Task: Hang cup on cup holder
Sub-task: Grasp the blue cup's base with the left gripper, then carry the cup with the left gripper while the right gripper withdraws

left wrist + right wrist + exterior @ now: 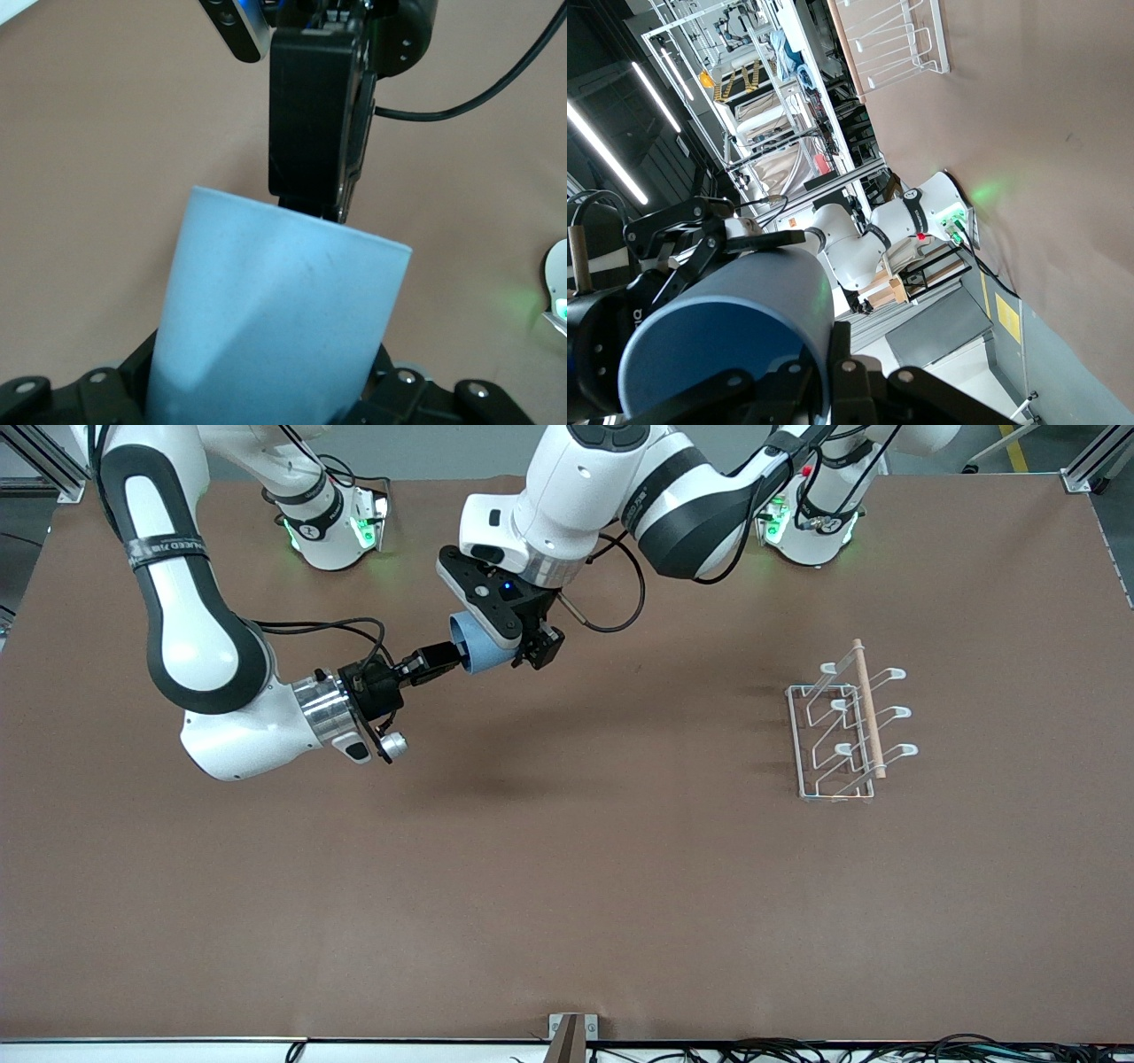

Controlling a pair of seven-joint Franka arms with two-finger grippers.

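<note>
My right gripper (pixel 446 658) is clenched on the mouth end of the cup (pixel 474 654), one finger reaching just inside the rim, as best I can judge from the left wrist view. My left gripper (pixel 509 646) comes down from above and is closing around the cup's body toward its closed end, the wall not yet pressed between its pads. So only my right hand holds it for now. The cup lies on its side in the air, in the upper centre of the front view, over bare table (pixel 567 886).

The cup is plain light-blue plastic with no handle, so I expect it to be very light, fairly stiff and a bit slick. A thin rim pinch could let it swivel. The better hold is across the body near the base, which leaves the mouth free to go over a prong.

The cup holder (pixel 802 744) stands at middle height of the front view, toward the left arm's end of the table, well apart from both hands. Its wooden rod (pixel 868 708) runs along the top, with its looped prongs empty.
</note>
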